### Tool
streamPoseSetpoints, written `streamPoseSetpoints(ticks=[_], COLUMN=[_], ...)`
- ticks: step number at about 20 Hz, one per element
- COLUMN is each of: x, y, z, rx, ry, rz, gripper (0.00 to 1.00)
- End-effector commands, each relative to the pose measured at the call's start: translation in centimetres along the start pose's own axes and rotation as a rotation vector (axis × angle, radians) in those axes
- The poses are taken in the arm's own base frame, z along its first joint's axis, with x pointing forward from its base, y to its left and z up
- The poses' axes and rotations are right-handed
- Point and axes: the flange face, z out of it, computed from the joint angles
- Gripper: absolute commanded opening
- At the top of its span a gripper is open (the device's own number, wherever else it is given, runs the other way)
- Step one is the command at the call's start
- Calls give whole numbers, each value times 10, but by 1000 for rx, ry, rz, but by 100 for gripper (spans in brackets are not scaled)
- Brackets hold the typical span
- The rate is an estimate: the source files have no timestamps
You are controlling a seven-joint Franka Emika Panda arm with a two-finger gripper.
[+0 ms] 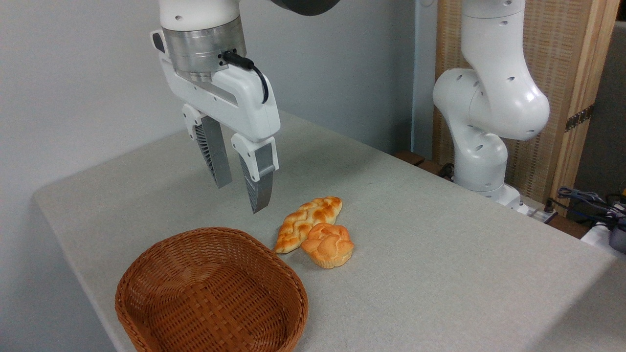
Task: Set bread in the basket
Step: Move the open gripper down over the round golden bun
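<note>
The bread [328, 244], a small round golden bun with a knotted top and a pale fluted base, sits on the grey table just right of the basket. The basket [211, 292] is an oval reddish-brown wicker one at the front left, with nothing in it. My gripper [241, 196] hangs in the air above the table, behind the basket's far rim and up to the left of the bun. Its two grey fingers are open with nothing between them.
A longer braided loaf [306, 221] lies touching the bun on its far left side. The arm's white base [481, 146] stands at the table's far right edge, with cables [587, 200] beyond it. The table [440, 254] ends near the basket on the left.
</note>
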Motion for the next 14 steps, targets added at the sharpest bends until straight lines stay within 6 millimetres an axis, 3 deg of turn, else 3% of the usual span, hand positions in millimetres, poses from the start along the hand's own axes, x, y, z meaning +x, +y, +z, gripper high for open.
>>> streamPoseSetpoints(ticks=[1,10,14], x=[0,1,-15], y=[-2,5,27], z=[0,13,29], rx=[-22,-40,-39], ry=[11,-7,2], rz=[-2,4,22], gripper=[100,100,100])
